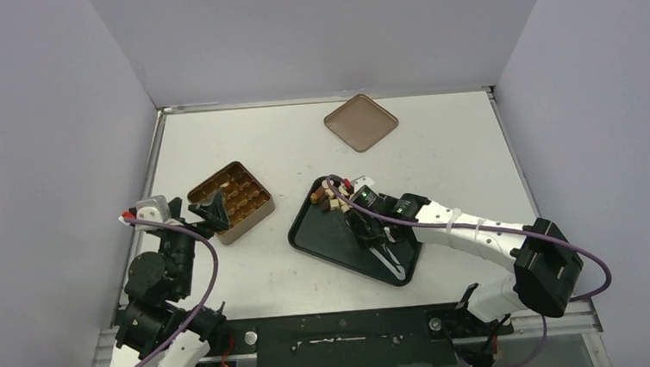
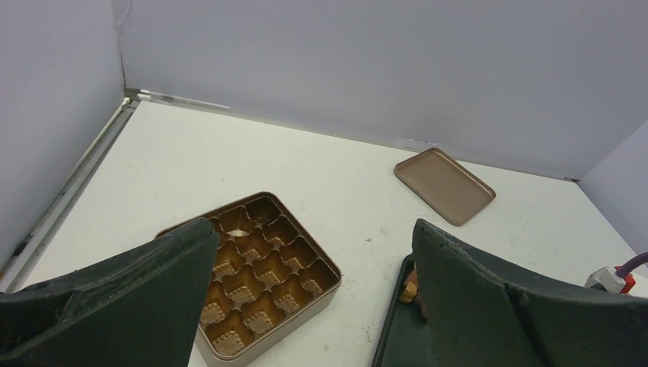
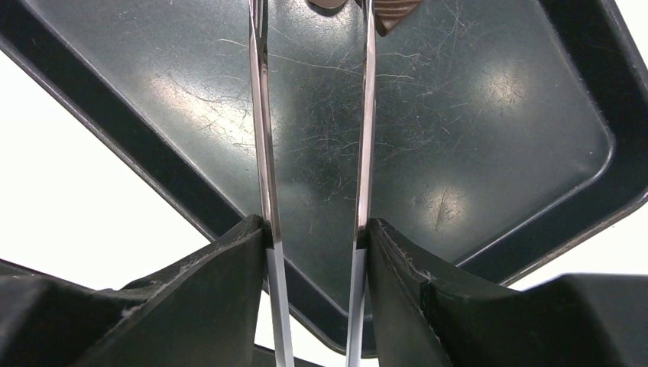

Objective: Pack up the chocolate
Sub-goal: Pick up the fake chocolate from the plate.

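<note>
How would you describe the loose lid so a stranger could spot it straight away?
On the white table, look toward the far edge by the back wall. The lid lies there alone, a flat brown square with rounded corners. Unlike the compartmented tin and the black tray at mid-table, it is empty and undivided.

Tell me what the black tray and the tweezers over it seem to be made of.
The tray looks like hard plastic, dark and glossy: fine scratches and soft glare patches cover its floor. The tweezers look like polished metal, probably steel: thin flat arms with a mirror-bright sheen.
</note>
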